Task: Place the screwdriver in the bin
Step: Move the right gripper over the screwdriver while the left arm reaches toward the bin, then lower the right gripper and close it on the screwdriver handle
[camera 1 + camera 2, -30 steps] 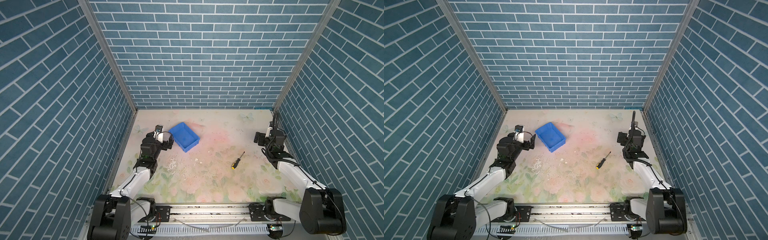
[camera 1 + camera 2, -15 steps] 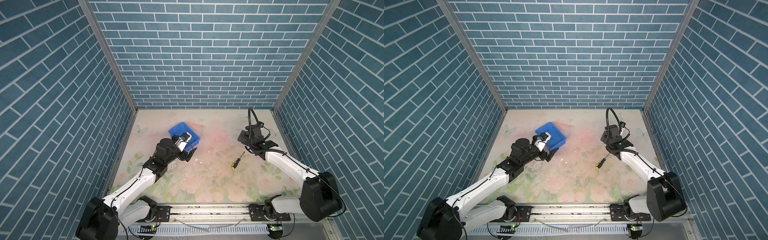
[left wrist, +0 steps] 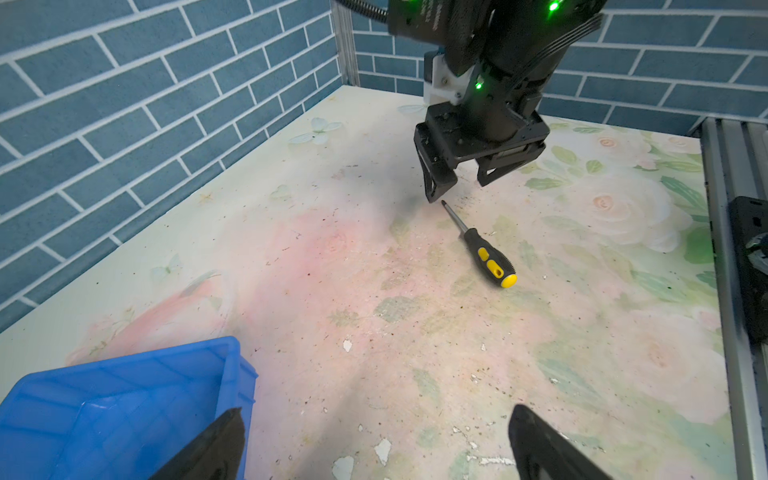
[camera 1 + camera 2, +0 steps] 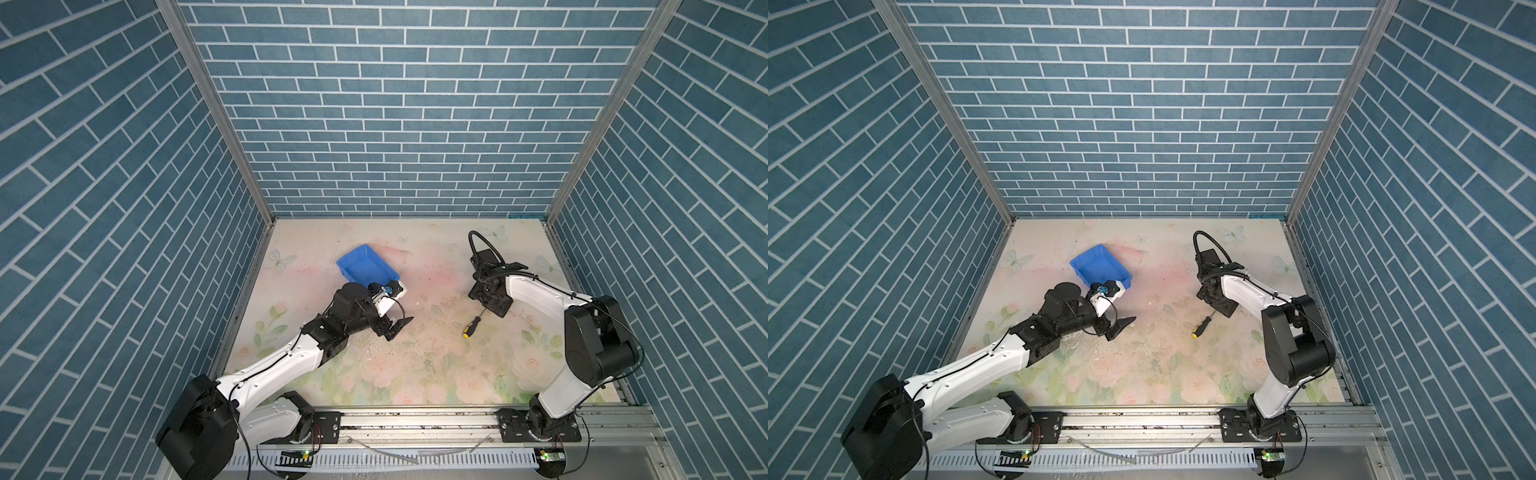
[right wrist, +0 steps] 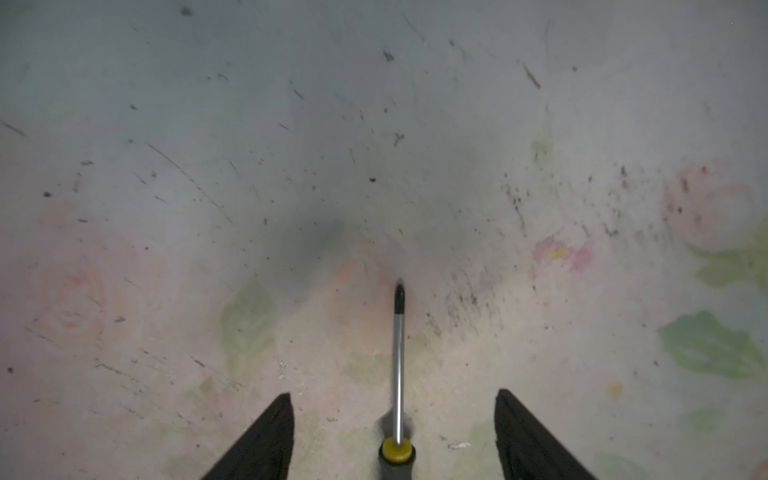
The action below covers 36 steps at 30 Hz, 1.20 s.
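The screwdriver (image 4: 472, 328), yellow-and-black handle and thin shaft, lies flat on the floral table right of centre in both top views (image 4: 1200, 326). My right gripper (image 5: 394, 395) hangs low over its shaft end, open, one finger on each side of the shaft (image 5: 398, 365) and touching nothing. In the left wrist view the right gripper (image 3: 459, 189) stands just above the screwdriver's (image 3: 490, 262) tip. The blue bin (image 4: 368, 266) sits at the back left. My left gripper (image 4: 401, 326) is open and empty, in front of the bin (image 3: 104, 399).
Blue brick-pattern walls close in the table on three sides. An aluminium rail (image 4: 415, 419) with both arm bases runs along the front edge. The table surface (image 3: 374, 332) is scuffed, with flaked white patches.
My right arm swung in from the right wall and came down over the screwdriver, its jaws narrowing. My left arm moved from left of the bin toward the table's middle.
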Tool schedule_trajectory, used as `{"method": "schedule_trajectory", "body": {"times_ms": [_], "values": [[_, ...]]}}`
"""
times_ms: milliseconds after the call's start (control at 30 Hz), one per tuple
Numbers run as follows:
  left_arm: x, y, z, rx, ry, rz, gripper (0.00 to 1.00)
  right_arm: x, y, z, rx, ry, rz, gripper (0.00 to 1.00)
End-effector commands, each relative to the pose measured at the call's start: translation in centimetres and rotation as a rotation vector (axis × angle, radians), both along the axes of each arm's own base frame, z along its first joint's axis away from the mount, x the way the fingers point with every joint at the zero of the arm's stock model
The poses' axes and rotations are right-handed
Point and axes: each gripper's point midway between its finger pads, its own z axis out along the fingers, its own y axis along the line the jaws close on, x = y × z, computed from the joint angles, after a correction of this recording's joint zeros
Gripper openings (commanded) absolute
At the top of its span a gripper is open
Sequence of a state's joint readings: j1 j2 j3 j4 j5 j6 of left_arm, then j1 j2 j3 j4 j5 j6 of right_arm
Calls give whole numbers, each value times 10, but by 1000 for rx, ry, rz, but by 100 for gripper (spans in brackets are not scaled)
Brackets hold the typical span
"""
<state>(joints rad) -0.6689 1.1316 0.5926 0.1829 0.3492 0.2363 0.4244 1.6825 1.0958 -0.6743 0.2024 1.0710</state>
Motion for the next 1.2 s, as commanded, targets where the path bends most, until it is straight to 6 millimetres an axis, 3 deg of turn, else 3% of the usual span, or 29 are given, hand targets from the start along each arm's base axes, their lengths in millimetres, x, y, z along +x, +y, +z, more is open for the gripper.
{"method": "schedule_trajectory", "body": {"times_ms": [0,100,300,1000,1167], "values": [[-8,-7,6,-10,-2,-53,100,-3,7,2,62,43,-81,53],[-10,-7,6,-7,2,-61,100,-8,10,-7,88,79,-111,39],[-12,-5,5,4,6,-61,100,-13,12,-18,114,106,-142,30],[-5,-2,-3,34,-5,-28,100,-26,-2,-26,83,156,-194,25],[-5,-2,-5,43,-10,-30,100,-29,-1,-36,99,178,-195,22]]}}
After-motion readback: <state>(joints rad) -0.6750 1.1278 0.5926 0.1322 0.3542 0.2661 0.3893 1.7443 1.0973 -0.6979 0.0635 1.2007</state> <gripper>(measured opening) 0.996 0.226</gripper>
